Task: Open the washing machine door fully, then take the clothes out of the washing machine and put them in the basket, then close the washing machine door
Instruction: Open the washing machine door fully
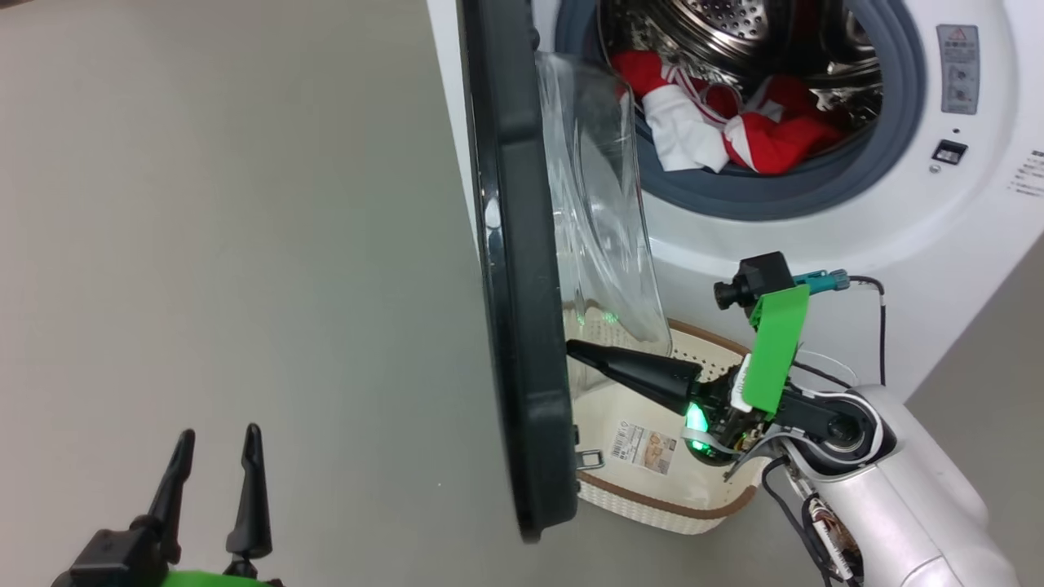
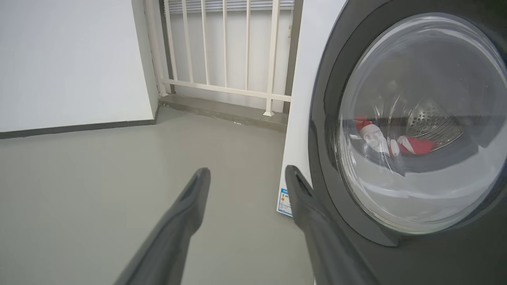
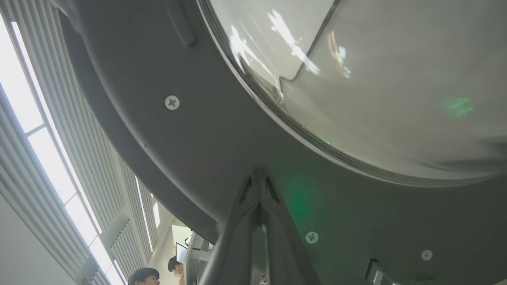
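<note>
Pressing the washing machine door, right gripper, jaws together, may skid on its smooth face, leaving it half-open; left gripper, jaws apart, at 7 o'clock.

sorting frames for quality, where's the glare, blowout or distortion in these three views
Head view: evenly lit and sharp, with small green glints on the glass of the washing machine door. Left wrist view: the clothes look warped and hazy through the bulging glass. Right wrist view: white glare streaks on the glass, a green glow on the door's grey inner side, and bright panels at left blown out to white.
</note>
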Motion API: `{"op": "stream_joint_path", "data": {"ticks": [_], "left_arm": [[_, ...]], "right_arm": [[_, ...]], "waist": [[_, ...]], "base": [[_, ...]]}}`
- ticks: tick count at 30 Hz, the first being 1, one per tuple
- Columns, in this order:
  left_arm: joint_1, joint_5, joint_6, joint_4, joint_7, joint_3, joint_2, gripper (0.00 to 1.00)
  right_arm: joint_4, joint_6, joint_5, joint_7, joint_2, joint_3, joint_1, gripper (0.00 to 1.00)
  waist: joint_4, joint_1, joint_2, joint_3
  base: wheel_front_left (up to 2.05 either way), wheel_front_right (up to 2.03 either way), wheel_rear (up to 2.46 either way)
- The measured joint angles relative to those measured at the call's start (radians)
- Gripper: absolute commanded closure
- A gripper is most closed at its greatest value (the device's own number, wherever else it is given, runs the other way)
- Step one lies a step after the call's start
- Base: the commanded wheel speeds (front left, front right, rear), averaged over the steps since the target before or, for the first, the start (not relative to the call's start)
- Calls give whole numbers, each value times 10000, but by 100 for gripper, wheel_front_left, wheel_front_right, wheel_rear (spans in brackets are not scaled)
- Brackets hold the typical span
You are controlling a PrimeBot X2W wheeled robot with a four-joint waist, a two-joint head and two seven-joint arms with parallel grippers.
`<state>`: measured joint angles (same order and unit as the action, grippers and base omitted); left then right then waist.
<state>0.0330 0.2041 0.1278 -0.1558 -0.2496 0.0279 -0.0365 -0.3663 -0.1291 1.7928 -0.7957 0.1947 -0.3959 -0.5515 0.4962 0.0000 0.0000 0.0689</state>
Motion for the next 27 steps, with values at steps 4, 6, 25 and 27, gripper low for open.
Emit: {"op": "stream_joint_path", "data": {"ticks": [4, 6, 25, 27], "left_arm": [[-94, 0, 0, -8, 0, 0, -21, 0], [-105, 0, 0, 13, 0, 42, -21, 0], [-289, -4, 0, 90, 0, 140, -13, 0], [-285, -4, 0, 88, 0, 140, -13, 0]], "right_arm": [[-107, 0, -142, 8, -205, -61, 1, 100], [-182, 0, -190, 6, -351, -98, 0, 100], [-382, 0, -604, -171, -685, 207, -13, 100], [-366, 0, -669, -173, -717, 228, -13, 100]], "waist": [[269, 0, 0, -85], [353, 0, 0, -96], [330, 0, 0, -28], [292, 0, -1, -14]], "base": [[0, 0, 0], [0, 0, 0], [0, 0, 0], [0, 0, 0]]}}
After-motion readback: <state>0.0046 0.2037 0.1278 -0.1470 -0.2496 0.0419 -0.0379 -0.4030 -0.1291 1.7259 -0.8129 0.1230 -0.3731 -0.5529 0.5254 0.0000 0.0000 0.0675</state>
